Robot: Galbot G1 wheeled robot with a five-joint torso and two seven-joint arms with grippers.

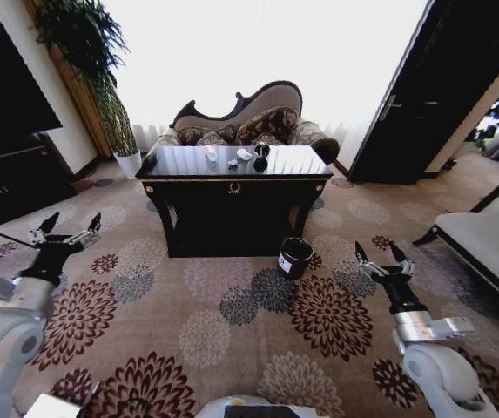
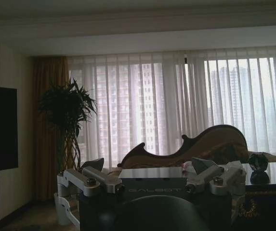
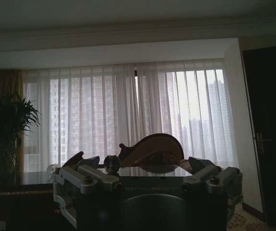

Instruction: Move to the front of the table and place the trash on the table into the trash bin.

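One table point(image 1: 234, 180) stands here, with three small bits of trash on its glossy top, all white paper wads point(image 1: 244, 154) point(image 1: 232, 162), and one black ball-like ornament point(image 1: 261, 150). One black trash bin point(image 1: 295, 257) sits on the carpet by the table's front. One sofa point(image 1: 253, 122) stands behind, one potted plant point(image 1: 101, 78) beside it. Two grippers, left point(image 1: 66, 229) and right point(image 1: 380, 256), each spread two fingers.

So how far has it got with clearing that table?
Barely begun. The robot faces the table from a distance across the carpet. The trash, white paper wads, all sits on the tabletop. The trash bin stands by the table's front right leg. Left gripper and right gripper are open, holding nothing.
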